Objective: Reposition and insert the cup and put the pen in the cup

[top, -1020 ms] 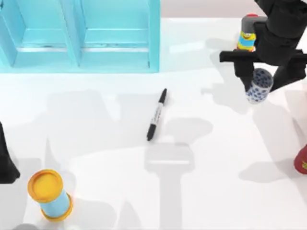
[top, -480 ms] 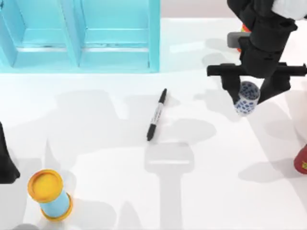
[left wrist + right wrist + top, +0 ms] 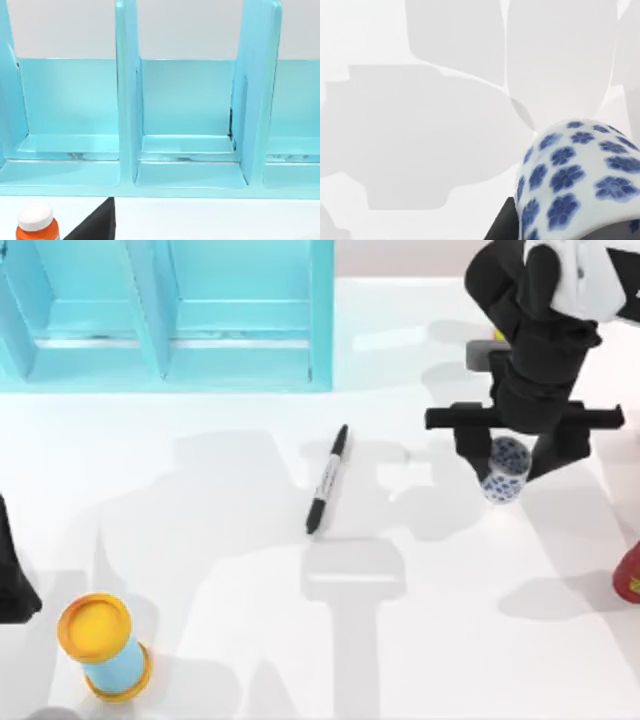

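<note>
Quick count: one cup (image 3: 505, 468), one pen (image 3: 327, 479), one yellow-lidded blue can (image 3: 104, 645), one blue shelf (image 3: 170, 315), one orange bottle (image 3: 38, 223), two robot arms.

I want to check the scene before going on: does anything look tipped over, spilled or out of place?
Nothing is spilled or broken. The slim black marker pen lies flat on the white table. The small white cup with blue flowers is held tilted in the right gripper jaws, off the table.
</note>
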You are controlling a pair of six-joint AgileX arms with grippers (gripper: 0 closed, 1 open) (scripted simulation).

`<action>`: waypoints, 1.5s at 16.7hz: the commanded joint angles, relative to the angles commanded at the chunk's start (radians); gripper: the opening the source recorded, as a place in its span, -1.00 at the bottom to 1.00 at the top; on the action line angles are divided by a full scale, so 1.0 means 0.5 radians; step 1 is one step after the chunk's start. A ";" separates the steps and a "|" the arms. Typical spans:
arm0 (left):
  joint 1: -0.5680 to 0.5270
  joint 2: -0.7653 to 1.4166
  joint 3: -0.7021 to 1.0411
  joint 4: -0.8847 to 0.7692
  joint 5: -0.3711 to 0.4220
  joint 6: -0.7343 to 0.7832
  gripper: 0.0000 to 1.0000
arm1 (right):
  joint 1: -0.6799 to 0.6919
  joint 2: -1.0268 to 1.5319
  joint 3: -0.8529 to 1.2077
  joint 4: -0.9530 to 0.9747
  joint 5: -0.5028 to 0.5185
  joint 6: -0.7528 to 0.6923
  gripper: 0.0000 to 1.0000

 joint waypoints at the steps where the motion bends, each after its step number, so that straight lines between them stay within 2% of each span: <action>1: 0.000 0.000 0.000 0.000 0.000 0.000 1.00 | 0.000 0.000 0.000 0.000 0.000 0.000 -1.00; 14: 0.000 0.000 0.000 0.000 0.000 0.000 1.00 | 0.000 0.000 0.000 0.000 0.000 0.000 0.96; 25: 0.000 0.000 0.000 0.000 0.000 0.000 1.00 | -0.004 0.009 0.030 -0.029 0.000 0.001 1.00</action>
